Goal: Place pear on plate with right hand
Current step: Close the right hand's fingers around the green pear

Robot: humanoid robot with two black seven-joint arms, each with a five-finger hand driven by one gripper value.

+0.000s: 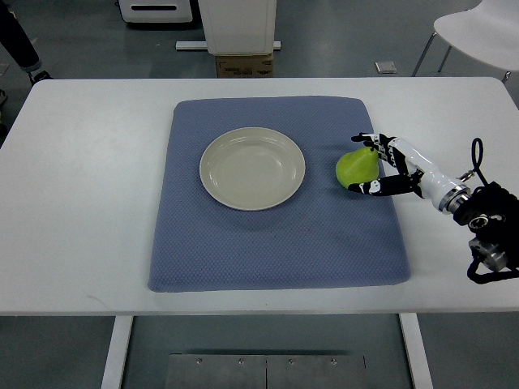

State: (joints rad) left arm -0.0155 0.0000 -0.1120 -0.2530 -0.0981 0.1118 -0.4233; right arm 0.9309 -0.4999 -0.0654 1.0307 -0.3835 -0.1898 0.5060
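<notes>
A green pear [355, 168] lies on the blue mat, to the right of the plate. My right hand [375, 164] reaches in from the right edge, its black-and-white fingers [366, 187] curled around the pear's right side, with one above it and one below. The pear rests on the mat. The cream plate [252, 168] sits near the mat's middle with nothing on it, about a hand's width left of the pear. The left arm does not show.
The blue mat [276, 243] covers the centre of the white table [81, 203]. A white chair [478, 32] stands beyond the far right corner, and a cardboard box [243, 65] sits behind the far edge.
</notes>
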